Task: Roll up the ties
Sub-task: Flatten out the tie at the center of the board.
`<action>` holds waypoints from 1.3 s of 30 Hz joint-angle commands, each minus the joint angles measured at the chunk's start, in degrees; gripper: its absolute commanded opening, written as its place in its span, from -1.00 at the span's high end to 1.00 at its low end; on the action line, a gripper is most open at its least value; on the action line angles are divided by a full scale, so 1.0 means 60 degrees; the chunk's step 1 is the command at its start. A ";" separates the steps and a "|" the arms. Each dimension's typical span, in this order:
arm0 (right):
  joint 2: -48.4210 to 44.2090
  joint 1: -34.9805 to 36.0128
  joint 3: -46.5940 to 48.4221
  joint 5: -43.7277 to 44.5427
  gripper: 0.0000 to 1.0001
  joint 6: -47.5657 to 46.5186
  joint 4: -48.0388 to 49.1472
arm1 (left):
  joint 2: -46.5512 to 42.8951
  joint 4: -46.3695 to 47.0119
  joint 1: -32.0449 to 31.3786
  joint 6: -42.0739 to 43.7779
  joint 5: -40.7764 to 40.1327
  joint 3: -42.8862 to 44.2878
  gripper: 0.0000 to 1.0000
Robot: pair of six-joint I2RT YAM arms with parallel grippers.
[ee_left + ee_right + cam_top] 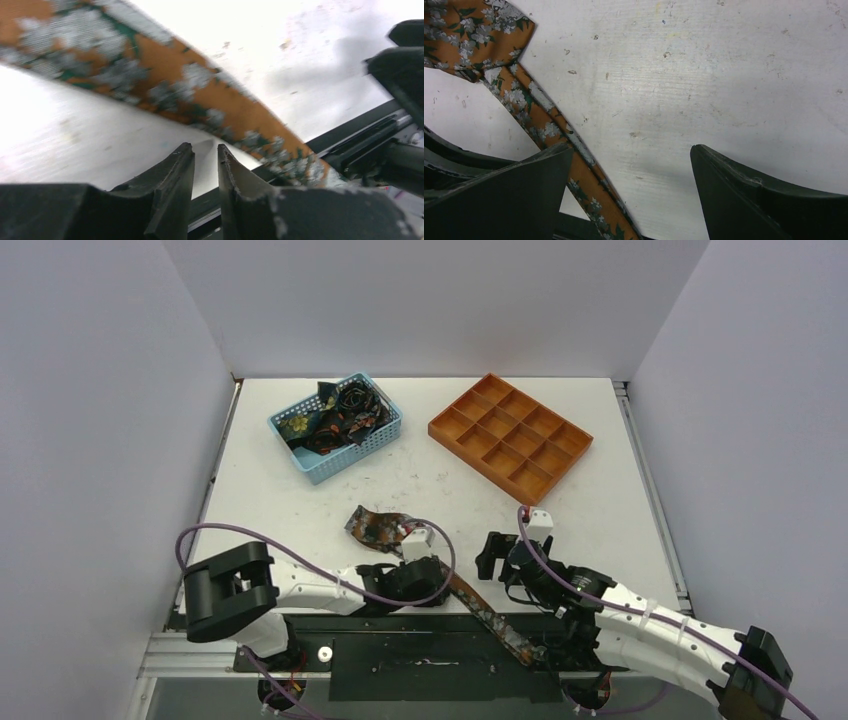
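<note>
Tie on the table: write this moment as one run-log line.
tie: unrolled | left gripper: narrow gap, empty | right gripper: open, above bare table

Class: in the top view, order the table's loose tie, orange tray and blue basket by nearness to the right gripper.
1. loose tie, just left of the right gripper
2. orange tray, beyond it, back right
3. blue basket, back left

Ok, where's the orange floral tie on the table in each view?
Top external: orange floral tie low centre, running off the near edge.
Left wrist: it is a diagonal band, top left to lower right.
Right wrist: wide end top left, narrow part running to bottom centre.
Shared landmark: the white tabletop beneath it.
</note>
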 commanded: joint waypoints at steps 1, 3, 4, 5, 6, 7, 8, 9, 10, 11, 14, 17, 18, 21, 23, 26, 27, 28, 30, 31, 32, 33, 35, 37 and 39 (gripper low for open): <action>-0.0044 0.0154 0.0024 0.0177 -0.85 0.0068 0.0303 | -0.0985 -0.1638 0.0197 -0.0230 -0.0538 -0.1299 0.62; 0.0106 0.0297 -0.0055 0.0108 -0.85 0.0115 0.0409 | -0.1644 -0.1778 0.0387 -0.0366 -0.0710 -0.1791 0.68; 0.0167 0.0399 -0.0096 0.0092 -0.85 0.0162 0.0463 | -0.1997 -0.1906 0.0519 -0.0384 -0.0785 -0.1967 0.68; 0.0247 0.0509 -0.0134 0.0088 -0.85 0.0229 0.0521 | -0.2348 -0.2103 0.0666 -0.0406 -0.0868 -0.2120 0.68; 0.0297 0.0641 -0.0160 0.0076 -0.85 0.0295 0.0596 | -0.2817 -0.2348 0.0854 -0.0434 -0.0935 -0.2259 0.68; 0.0374 0.0757 -0.0199 0.0073 -0.85 0.0337 0.0707 | -0.3275 -0.2528 0.1026 -0.0440 -0.0975 -0.2406 0.68; 0.0544 0.0842 -0.0209 0.0084 -0.85 0.0355 0.0830 | -0.3801 -0.2765 0.1145 -0.0459 -0.1044 -0.2509 0.63; 0.0678 0.0934 -0.0192 0.0107 -0.85 0.0324 0.1029 | -0.4332 -0.3162 0.1211 -0.0514 -0.1237 -0.2571 0.48; 0.0880 0.1021 -0.0085 0.0126 -0.85 0.0227 0.1192 | -0.4967 -0.3524 0.1215 -0.0558 -0.1435 -0.2599 0.34; 0.1132 0.1087 0.0067 0.0143 -0.85 0.0083 0.1355 | -0.5585 -0.3941 0.1223 -0.0618 -0.1641 -0.2595 0.16; 0.2146 0.1258 0.0801 0.0172 -0.84 -0.0618 0.1900 | -0.7305 -0.5642 0.1269 -0.1216 -0.2647 -0.2430 -0.36; 0.3356 0.1379 0.1802 0.0447 -0.85 -0.1221 0.2128 | -0.8701 -0.6671 0.1769 -0.1717 -0.3468 -0.2333 -0.70; 0.3705 0.1390 0.2125 0.0544 -0.85 -0.1336 0.2170 | -0.9044 -0.6652 0.2124 -0.1710 -0.3448 -0.2346 -0.79; 0.4191 0.1452 0.2594 0.0607 -0.85 -0.1510 0.2441 | -0.9589 -0.5724 0.3705 -0.1430 -0.2505 -0.2572 -1.00; 0.4256 0.1453 0.2647 0.0537 -0.86 -0.1445 0.2619 | -0.9611 -0.4773 0.4780 -0.1332 -0.1474 -0.2926 -0.93; 0.4276 0.1487 0.2622 0.0413 -0.86 -0.1354 0.2700 | -0.9170 -0.3046 0.6349 -0.1428 0.0313 -0.3616 -0.93; 0.4246 0.1478 0.2586 0.0408 -0.86 -0.1310 0.2697 | -0.8934 -0.2335 0.6825 -0.1576 0.0842 -0.3892 -0.93; 0.4193 0.1481 0.2544 0.0409 -0.86 -0.1285 0.2697 | -0.8635 -0.1611 0.7222 -0.1778 0.1364 -0.4207 -0.93; 0.4030 0.1480 0.2467 0.0455 -0.86 -0.1240 0.2644 | -0.7955 -0.0043 0.7748 -0.2233 0.2144 -0.4683 -0.93; 0.3915 0.1490 0.2406 0.0479 -0.86 -0.1225 0.2615 | -0.7464 0.0536 0.7817 -0.2382 0.2311 -0.4802 -0.93; 0.3797 0.1484 0.2365 0.0508 -0.86 -0.1205 0.2599 | -0.7128 0.1046 0.7832 -0.2498 0.2401 -0.4885 -0.93; 0.3663 0.1484 0.2305 0.0557 -0.86 -0.1184 0.2558 | -0.6820 0.1496 0.7833 -0.2613 0.2469 -0.4981 -0.93; 0.3335 0.1489 0.2178 0.0599 -0.87 -0.1133 0.2523 | -0.6353 0.3009 0.7833 -0.3095 0.2510 -0.5349 -0.93; 0.3075 0.1478 0.2089 0.0635 -0.87 -0.1099 0.2489 | -0.5975 0.3949 0.7833 -0.3387 0.2415 -0.5664 -0.93; 0.2877 0.1478 0.2073 0.0679 -0.87 -0.1091 0.2396 | -0.5723 0.3931 0.7822 -0.3391 0.2307 -0.5522 -0.93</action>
